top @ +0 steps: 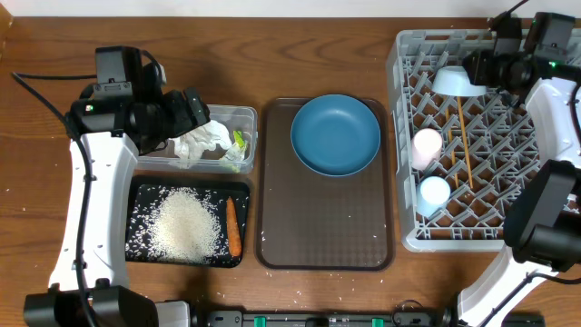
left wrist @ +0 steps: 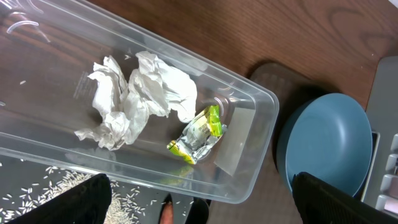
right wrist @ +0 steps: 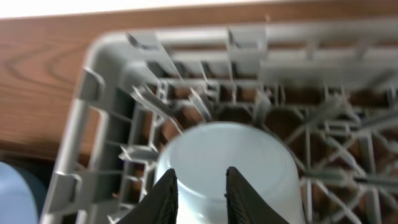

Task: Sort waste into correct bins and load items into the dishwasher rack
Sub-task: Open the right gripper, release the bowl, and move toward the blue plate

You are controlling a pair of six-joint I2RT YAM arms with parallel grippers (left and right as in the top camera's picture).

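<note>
**Entry: small light-blue bowl [right wrist: 217, 152], mouth down in a corner cell of the dishwasher rack [top: 397, 109].**

The right gripper [right wrist: 200, 179] sits over the bowl's upturned base with its fingers drawn close. They do not pinch the bowl but merely hover. To finish the step well, we would check that the rim sits between pegs, then lift straight up, so the bowl is not dragged toward the chopsticks [top: 463, 136]. The left gripper [left wrist: 202, 190] is spread wide and holds nothing. It hangs above the clear tub [left wrist: 249, 87], which holds the napkin [left wrist: 140, 99] and the wrapper [left wrist: 198, 134]. The dark-blue plate [top: 335, 134] lies on the brown tray [top: 327, 227], and we judge it to be the last item to load.
</note>
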